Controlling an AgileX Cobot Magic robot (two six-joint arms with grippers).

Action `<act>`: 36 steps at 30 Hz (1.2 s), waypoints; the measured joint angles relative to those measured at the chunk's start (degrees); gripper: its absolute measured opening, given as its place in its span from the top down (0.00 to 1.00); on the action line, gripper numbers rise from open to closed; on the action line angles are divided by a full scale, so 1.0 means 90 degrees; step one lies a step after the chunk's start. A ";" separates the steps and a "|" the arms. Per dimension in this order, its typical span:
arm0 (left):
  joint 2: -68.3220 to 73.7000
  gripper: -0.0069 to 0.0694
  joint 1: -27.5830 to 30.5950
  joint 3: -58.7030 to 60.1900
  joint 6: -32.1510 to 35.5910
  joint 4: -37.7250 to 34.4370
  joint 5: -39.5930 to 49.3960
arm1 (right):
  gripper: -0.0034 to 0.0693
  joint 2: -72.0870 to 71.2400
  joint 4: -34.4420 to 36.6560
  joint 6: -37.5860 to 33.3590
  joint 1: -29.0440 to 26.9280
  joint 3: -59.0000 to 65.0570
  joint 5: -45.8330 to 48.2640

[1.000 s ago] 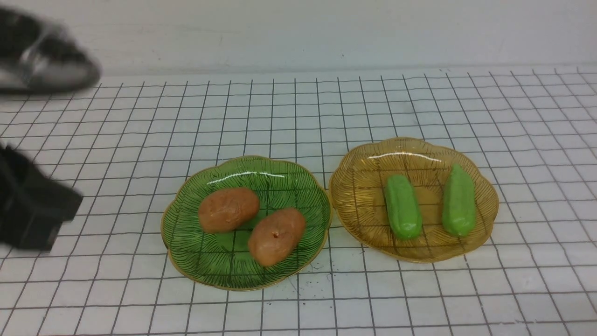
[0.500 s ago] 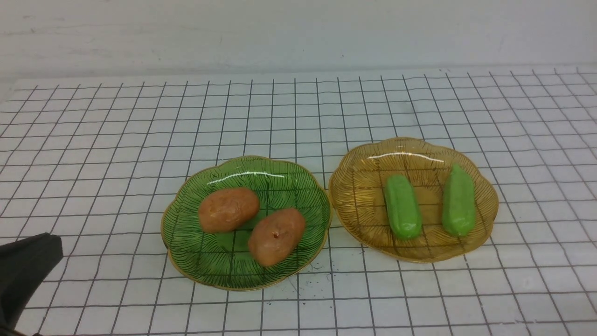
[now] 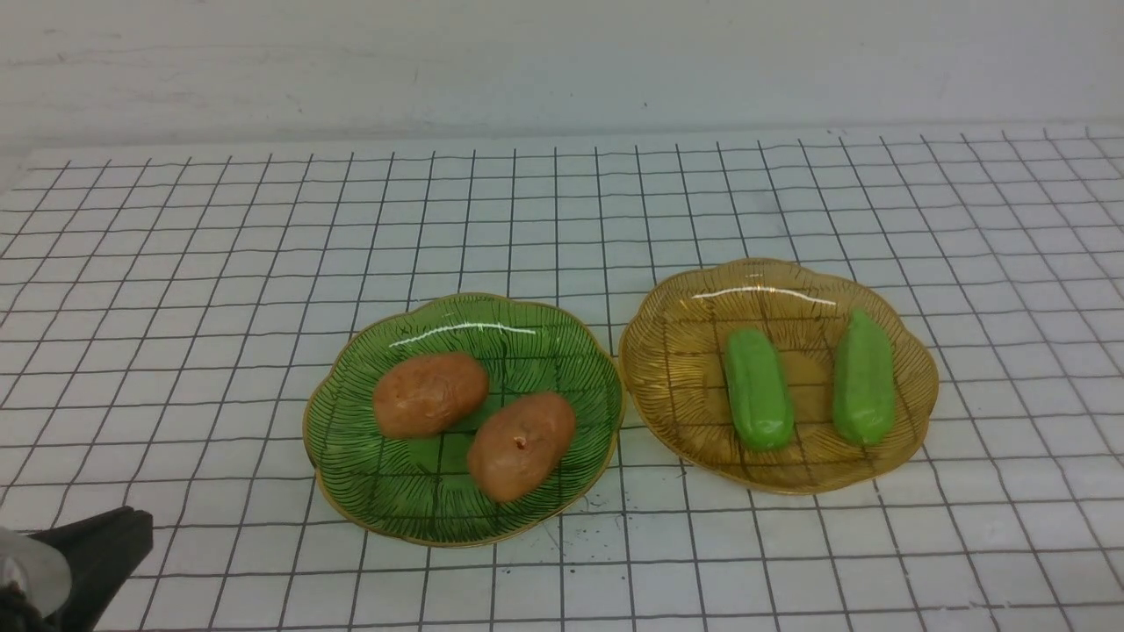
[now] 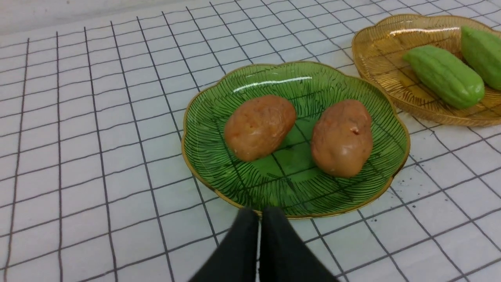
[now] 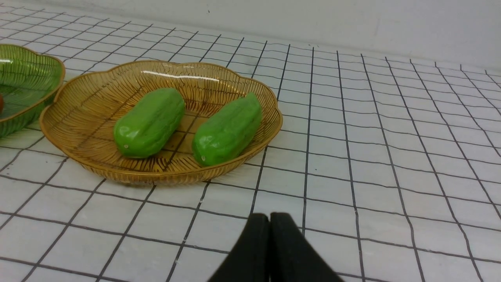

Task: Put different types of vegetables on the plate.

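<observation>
Potatoes (image 3: 430,395) (image 3: 522,446) on green plate (image 3: 421,505), cucumbers (image 3: 760,391) (image 3: 864,382) on amber plate (image 3: 685,377)

Seen lying in pairs, just apart within each pair, on neighbouring plates. Left gripper (image 4: 261,215) and right gripper (image 5: 270,219) both drawn narrow, fingertips apparently together, though blurred at close range.

Black-gridded white tabletop (image 3: 219,351); pale wall (image 3: 527,61) beyond far edge.

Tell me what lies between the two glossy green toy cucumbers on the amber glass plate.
Just bare amber glass plate, seen in the front view.
</observation>
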 joint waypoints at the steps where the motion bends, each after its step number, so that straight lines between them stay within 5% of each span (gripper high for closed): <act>1: -0.0114 0.92 0.0000 0.0181 -0.0032 0.0076 -0.0123 | 0.97 0.0000 0.0000 0.0000 0.0000 0.0000 0.0000; 13: -0.2126 0.92 0.1125 0.2258 -0.1207 0.1085 -0.0649 | 0.97 0.0000 0.0007 0.0000 0.0000 0.0000 0.0000; 36: -0.2408 0.92 0.1206 0.2444 -0.1394 0.1202 -0.0494 | 0.97 0.0000 0.0015 0.0000 0.0000 0.0000 0.0006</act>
